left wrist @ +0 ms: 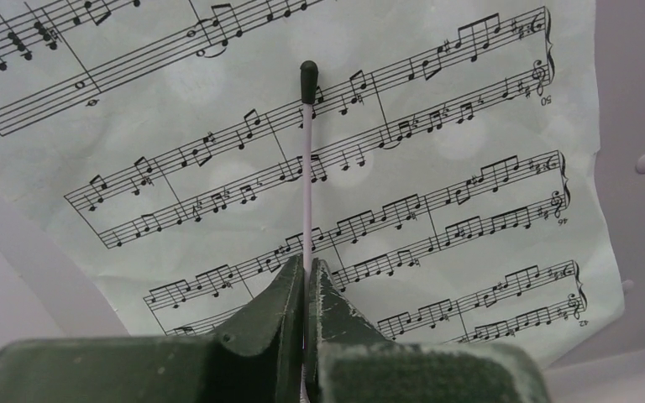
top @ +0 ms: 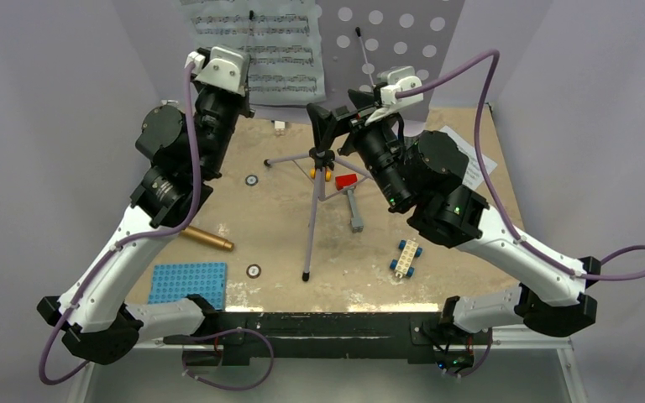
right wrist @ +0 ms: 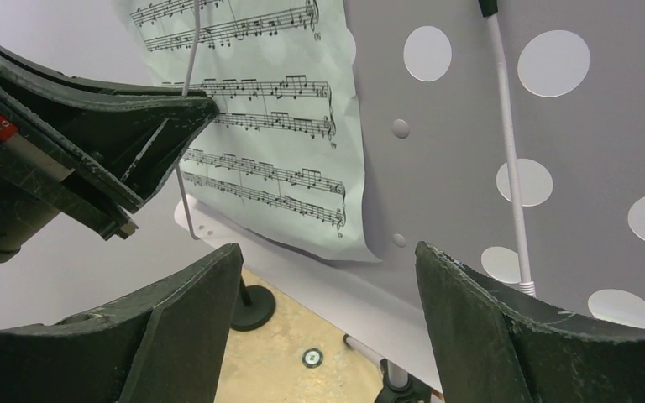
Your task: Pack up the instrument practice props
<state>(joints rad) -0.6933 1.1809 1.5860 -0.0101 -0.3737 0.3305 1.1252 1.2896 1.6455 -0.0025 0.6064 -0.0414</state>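
Near edge, left: we find a blue studded plate [top: 189, 283] lying flat on the surface [top: 277, 222].
Just beyond the plate: a gold microphone [top: 210, 241] lies on its side, one end tucked under the left forearm.
Near edge, right of centre: a small toy brick car [top: 406, 258] sits on its own, well apart from the microphone.
Centre: the lavender music stand [top: 312, 218] stands on spread tripod legs, one foot reaching toward the near edge.
Beside that leg: a red-headed hammer [top: 353, 201] lies flat just to its right, with the red head at the far end.
Right tool [right wrist: 329, 252]: we see its two fingers spread wide with nothing between them. It hangs above the tripod hub, facing the lower edge of the stand's desk.
Under the desk: the small black mic stand [right wrist: 252, 306] shows only a round base and a short length of post, standing on the surface.
Left tool [left wrist: 306, 277]: its fingers are pressed together, pinching a thin rod [left wrist: 306, 193] with a black tip.
Sheet-music page [left wrist: 437, 193]: white, printed with staves, it rests against the left half of the desk, and the pinched rod crosses its front.
Perforated desk [top: 403, 34]: lavender with round holes, it is the farthest thing in view. A second thin rod [right wrist: 508, 151] lies against its bare right half.
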